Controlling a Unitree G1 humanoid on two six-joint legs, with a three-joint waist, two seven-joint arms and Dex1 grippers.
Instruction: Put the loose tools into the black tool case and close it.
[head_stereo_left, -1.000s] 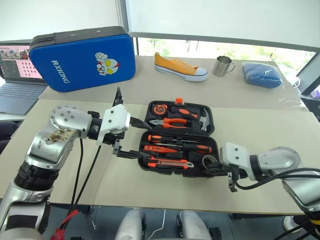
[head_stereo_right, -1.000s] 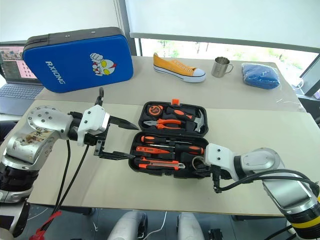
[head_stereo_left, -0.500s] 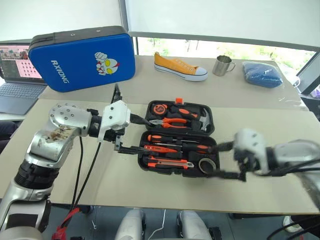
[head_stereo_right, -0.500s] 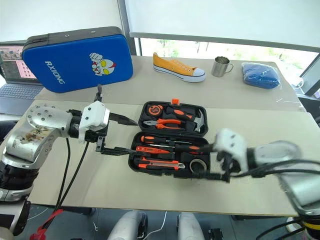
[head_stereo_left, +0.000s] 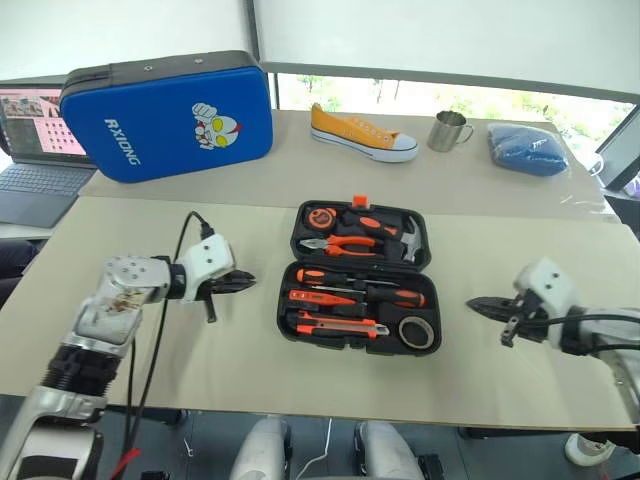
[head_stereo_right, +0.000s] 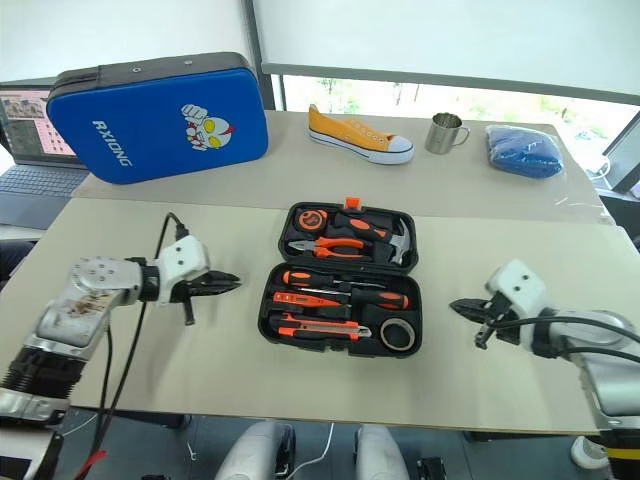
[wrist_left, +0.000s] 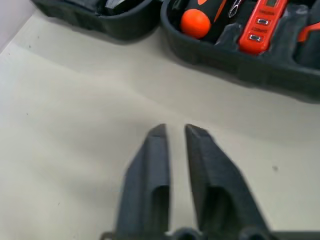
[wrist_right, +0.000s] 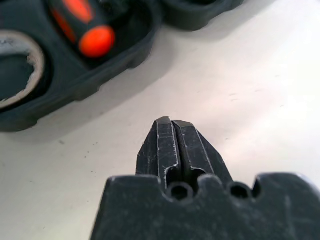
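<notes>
The black tool case (head_stereo_left: 284, 303) lies open in the middle of the table, its lid half on the far side. In its near half lie two screwdrivers (head_stereo_left: 322, 275) (head_stereo_left: 400, 297), the slim tester (head_stereo_left: 318, 297), the utility knife (head_stereo_left: 338, 326) and the tape roll (head_stereo_left: 416, 332). My left gripper (head_stereo_left: 248, 282) hovers low over the table left of the case, slightly open and empty, pointing at it. My right gripper (head_stereo_left: 474, 303) is to the right of the case, shut and empty. The left wrist view shows the case wall (wrist_left: 240, 70) just ahead; the right wrist view shows the tape roll (wrist_right: 15, 70).
Pliers (head_stereo_left: 345, 243), a hammer (head_stereo_left: 408, 240) and a tape measure (head_stereo_left: 320, 216) sit in the lid half. On the far table stand a blue cartoon case (head_stereo_left: 165, 115), a yellow shoe (head_stereo_left: 360, 133), a metal mug (head_stereo_left: 449, 130) and blue cloth (head_stereo_left: 527, 148). A laptop (head_stereo_left: 30, 170) is at far left.
Both grippers pulled away from the case and narrowed: the left sank leftward, the right swung right. The tape roll stays in the case.
</notes>
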